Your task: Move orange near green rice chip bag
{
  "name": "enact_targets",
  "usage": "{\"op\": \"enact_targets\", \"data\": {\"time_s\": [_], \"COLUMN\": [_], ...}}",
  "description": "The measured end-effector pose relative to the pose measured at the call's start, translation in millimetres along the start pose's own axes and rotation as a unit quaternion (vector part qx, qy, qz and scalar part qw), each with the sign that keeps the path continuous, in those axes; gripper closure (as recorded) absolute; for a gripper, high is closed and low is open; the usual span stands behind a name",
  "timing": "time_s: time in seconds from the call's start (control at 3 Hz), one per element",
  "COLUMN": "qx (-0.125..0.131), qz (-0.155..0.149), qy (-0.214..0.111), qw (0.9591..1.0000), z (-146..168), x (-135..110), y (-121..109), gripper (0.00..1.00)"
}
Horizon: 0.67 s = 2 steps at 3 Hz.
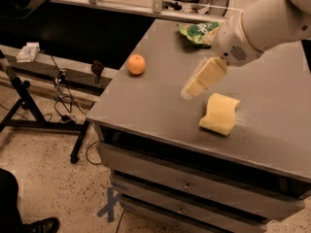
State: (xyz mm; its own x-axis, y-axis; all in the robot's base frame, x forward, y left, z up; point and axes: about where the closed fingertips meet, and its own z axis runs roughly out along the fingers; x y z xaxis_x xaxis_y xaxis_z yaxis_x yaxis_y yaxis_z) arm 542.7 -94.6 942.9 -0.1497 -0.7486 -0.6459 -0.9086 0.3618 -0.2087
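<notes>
Gripper [189, 90]: pale, blocky, angled down-left above the middle of the matte grey tabletop [146, 106]; open. Orange [136, 64]: smooth, round, resting near the left edge, well apart from the gripper. Green rice chip bag [198, 32]: crinkled, glossy, at the far edge, partly behind the smooth white arm [272, 18]. Wavy pale yellow sponge [220, 113]: flat on the tabletop, just beside the gripper.

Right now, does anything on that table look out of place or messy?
Nothing looks spilled or broken. The orange sits near the table edge, where it could roll off. The green rice chip bag lies crumpled at the far side. The hand hovers mid-table beside a wavy yellow sponge.
</notes>
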Motion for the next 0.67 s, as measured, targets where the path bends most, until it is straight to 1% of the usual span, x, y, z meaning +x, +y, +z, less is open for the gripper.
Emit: {"op": "enact_targets", "data": {"time_s": [0.33, 0.67], "qx": [-0.006, -0.003], "qz": [0.003, 0.015], "qy": [-0.038, -0.084], "qw": [0.9993, 0.9964], "z": [40, 81], "x": [-21, -47], "y": [1, -8], "gripper": [0.00, 0.00]}}
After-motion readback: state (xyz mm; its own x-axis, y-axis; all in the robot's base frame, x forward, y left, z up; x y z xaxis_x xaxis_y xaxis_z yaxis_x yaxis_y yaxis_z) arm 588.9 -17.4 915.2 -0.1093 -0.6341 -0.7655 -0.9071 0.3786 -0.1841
